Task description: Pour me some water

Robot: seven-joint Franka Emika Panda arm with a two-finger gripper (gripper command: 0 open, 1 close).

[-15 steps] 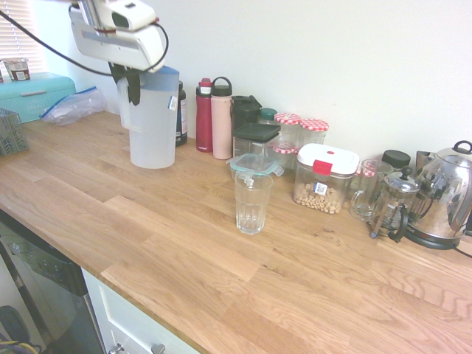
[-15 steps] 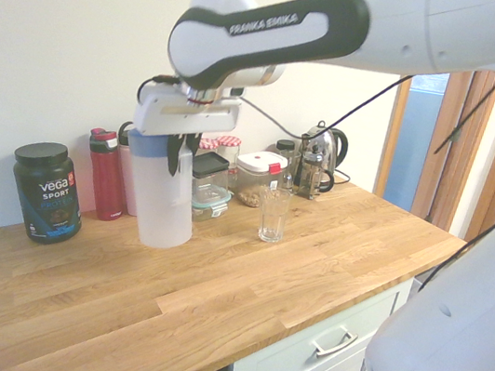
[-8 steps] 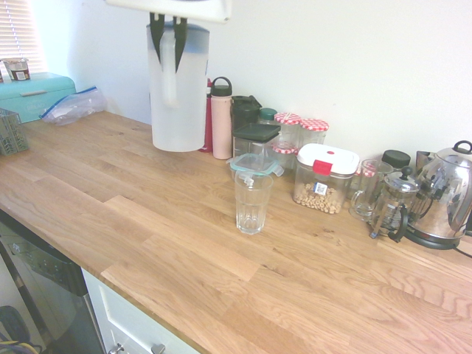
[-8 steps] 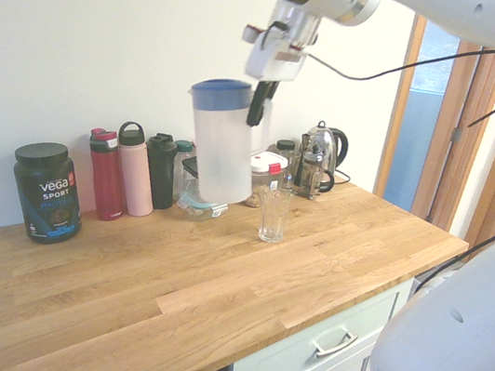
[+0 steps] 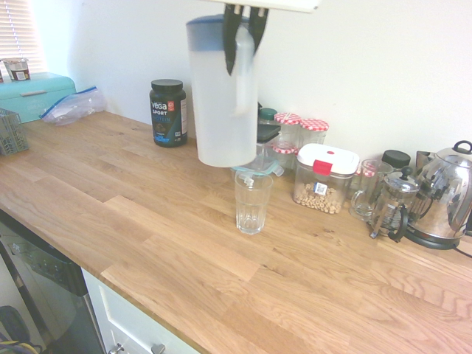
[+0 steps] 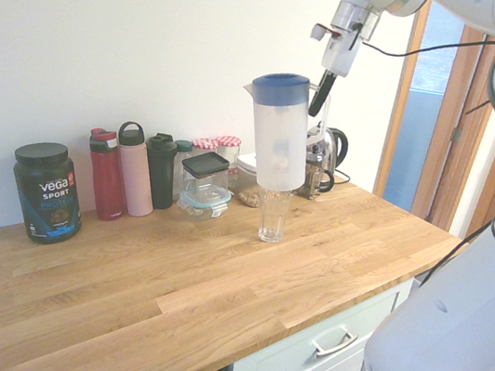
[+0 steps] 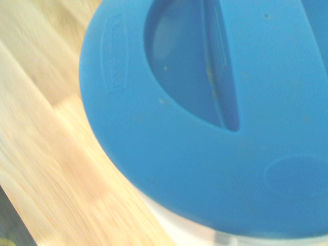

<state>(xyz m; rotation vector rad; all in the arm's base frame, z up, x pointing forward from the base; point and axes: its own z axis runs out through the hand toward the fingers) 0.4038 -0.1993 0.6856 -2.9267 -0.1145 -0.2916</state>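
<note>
While the tool (image 5: 244, 18) pinches the jug (image 5: 221, 92) handle, hanging it above the glass (image 5: 252, 202), a hasty tilt could spill water onto the table (image 5: 147, 228).

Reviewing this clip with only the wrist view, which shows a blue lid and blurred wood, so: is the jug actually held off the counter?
Observer: Yes. The gripper is shut on the handle of the jug, which hangs clear of the counter.
Operator: Is a glass anywhere near?
Observer: An upright glass stands on the counter just below the jug's base.
Operator: Pouring yet?
Observer: No; the jug is only slightly tilted, lid on.
</note>
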